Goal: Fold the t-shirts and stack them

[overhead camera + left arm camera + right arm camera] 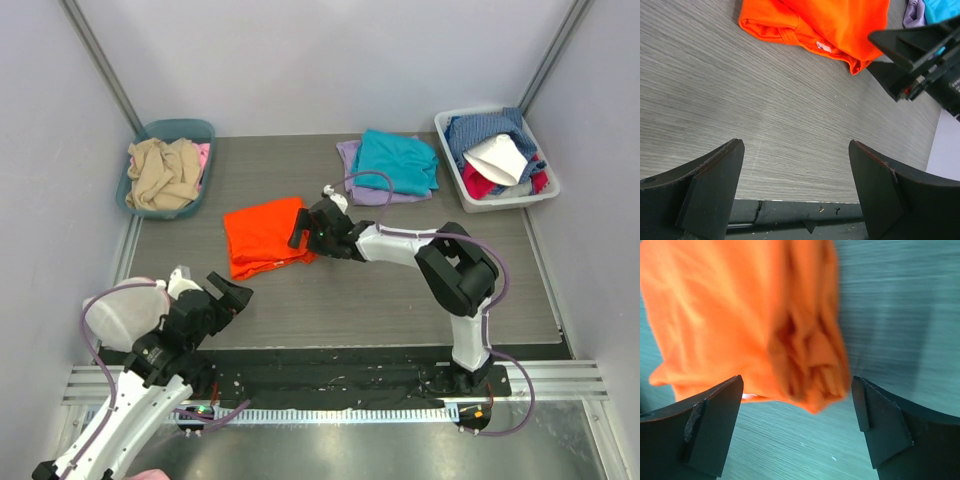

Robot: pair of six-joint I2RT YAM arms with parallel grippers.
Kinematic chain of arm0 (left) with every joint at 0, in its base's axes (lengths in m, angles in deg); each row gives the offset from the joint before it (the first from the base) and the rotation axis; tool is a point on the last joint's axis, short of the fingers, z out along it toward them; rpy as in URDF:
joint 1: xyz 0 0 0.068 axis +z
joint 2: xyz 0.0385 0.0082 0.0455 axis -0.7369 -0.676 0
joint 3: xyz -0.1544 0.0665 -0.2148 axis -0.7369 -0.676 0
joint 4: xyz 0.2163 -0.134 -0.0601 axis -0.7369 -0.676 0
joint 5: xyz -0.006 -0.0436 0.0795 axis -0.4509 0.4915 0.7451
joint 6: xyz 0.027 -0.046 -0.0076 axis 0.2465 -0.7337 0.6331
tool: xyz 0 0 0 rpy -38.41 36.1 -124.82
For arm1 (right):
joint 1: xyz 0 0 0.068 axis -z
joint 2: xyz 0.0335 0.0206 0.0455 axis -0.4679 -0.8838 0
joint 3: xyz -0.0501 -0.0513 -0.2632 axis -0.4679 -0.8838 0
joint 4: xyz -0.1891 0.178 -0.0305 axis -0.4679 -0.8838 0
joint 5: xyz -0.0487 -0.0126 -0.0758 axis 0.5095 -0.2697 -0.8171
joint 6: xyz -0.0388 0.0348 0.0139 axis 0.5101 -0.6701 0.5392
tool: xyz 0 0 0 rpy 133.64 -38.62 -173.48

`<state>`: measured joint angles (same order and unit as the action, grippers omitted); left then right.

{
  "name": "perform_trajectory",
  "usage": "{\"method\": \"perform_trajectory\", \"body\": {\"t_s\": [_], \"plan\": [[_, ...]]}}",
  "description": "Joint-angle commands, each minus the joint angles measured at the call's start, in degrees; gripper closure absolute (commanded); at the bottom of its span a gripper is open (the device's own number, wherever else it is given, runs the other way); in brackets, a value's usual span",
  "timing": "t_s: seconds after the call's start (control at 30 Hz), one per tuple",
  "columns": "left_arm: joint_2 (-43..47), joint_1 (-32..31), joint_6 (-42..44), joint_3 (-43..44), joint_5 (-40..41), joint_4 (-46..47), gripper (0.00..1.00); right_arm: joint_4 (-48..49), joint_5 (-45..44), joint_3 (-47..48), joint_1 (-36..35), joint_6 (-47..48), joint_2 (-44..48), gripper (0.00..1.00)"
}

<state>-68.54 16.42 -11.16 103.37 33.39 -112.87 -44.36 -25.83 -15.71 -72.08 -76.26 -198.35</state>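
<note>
The bright orange t-shirt (265,237) lies folded on the grey table, left of centre. My right gripper (305,235) hovers at its right edge with jaws wide open. In the right wrist view a bunched corner of the orange shirt (740,315) sits just ahead of the right gripper (797,405), gripped by neither finger. The teal t-shirt (398,160) rests folded on the lavender one (352,155) at the back centre. My left gripper (225,295) is open over bare table near the front edge. The left wrist view shows the left gripper (796,170) empty, with the orange shirt (825,25) farther ahead.
A teal bin (203,130) with beige cloth stands at the back left. A white bin (500,200) of mixed clothes stands at the back right. A white rounded cover (120,310) sits beside the left arm. Walls close in on three sides.
</note>
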Motion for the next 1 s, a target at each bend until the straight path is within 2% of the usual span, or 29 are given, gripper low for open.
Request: {"method": "perform_trajectory", "body": {"t_s": [0.0,0.23,0.4,0.6,0.77,0.97], "plan": [[0.97,-0.06,0.07,2.12,1.72,-1.78,0.09,-1.43,-8.85,-3.05,1.2,-0.08,6.57,0.0],[-1.4,0.02,0.69,3.09,1.54,-0.9,0.09,-0.2,-0.78,0.27,7.35,9.94,1.24,0.0],[-2.02,0.02,0.95,3.27,1.89,-0.55,0.09,-0.02,9.5,3.97,11.22,13.64,-4.05,0.0],[-1.49,-0.06,0.6,3.09,1.72,-0.72,0.1,1.91,18.65,5.73,12.28,13.91,-7.48,0.0],[-0.96,0.02,0.6,3.35,1.8,-1.25,0.09,4.54,22.96,4.41,12.1,11.8,-7.05,0.0],[-0.7,0.02,0.51,3.27,1.63,-1.43,0.1,2.88,25.86,4.85,11.14,12.15,-8.54,0.0]]}}
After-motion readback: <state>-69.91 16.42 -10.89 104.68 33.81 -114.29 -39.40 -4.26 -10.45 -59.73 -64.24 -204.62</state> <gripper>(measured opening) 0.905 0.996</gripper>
